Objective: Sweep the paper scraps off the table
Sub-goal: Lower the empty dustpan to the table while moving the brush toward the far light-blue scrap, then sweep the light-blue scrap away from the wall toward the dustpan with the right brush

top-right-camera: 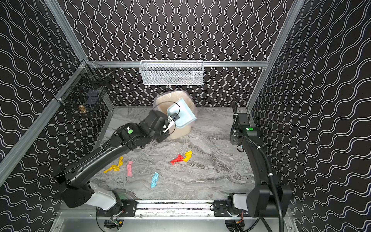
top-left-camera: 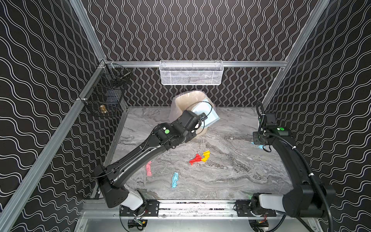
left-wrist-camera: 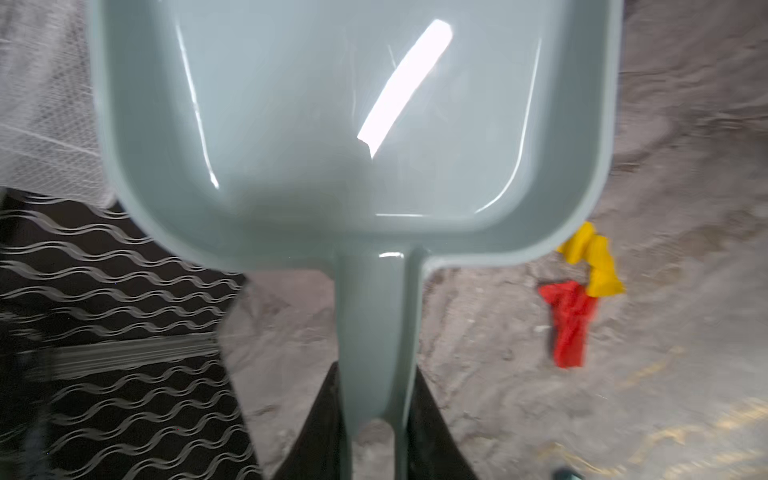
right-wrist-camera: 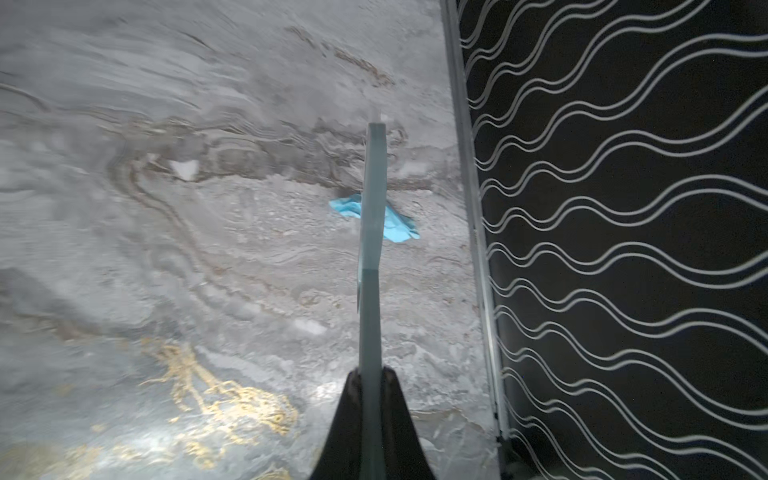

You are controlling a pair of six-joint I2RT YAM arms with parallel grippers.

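Note:
My left gripper (top-left-camera: pixel 200 119) (left-wrist-camera: pixel 376 374) is shut on the handle of the pale blue dustpan (top-left-camera: pixel 207 114) (left-wrist-camera: pixel 353 124), which tilts over the beige lined bin (top-left-camera: pixel 178 106); its pan looks empty. Paper scraps lie on the marble table (top-left-camera: pixel 230 170): a red one (top-left-camera: pixel 195 159) touching a yellow one (top-left-camera: pixel 206 156) mid-table, a pink one (top-left-camera: pixel 149 168), a light blue one (top-left-camera: pixel 175 179) and another yellow one (top-right-camera: pixel 114 167) beside the left arm. My right gripper (top-left-camera: pixel 260 139) (right-wrist-camera: pixel 371 374) is shut on the brush (right-wrist-camera: pixel 372 232), seen edge-on above a light blue scrap (right-wrist-camera: pixel 399 224) near the right wall.
A white mesh basket (top-left-camera: pixel 190 72) hangs on the back rail above the bin. A black wire basket (top-left-camera: pixel 106 94) hangs on the left rail. Patterned walls close three sides, and an aluminium rail (top-left-camera: pixel 200 204) carrying both arm bases runs along the front.

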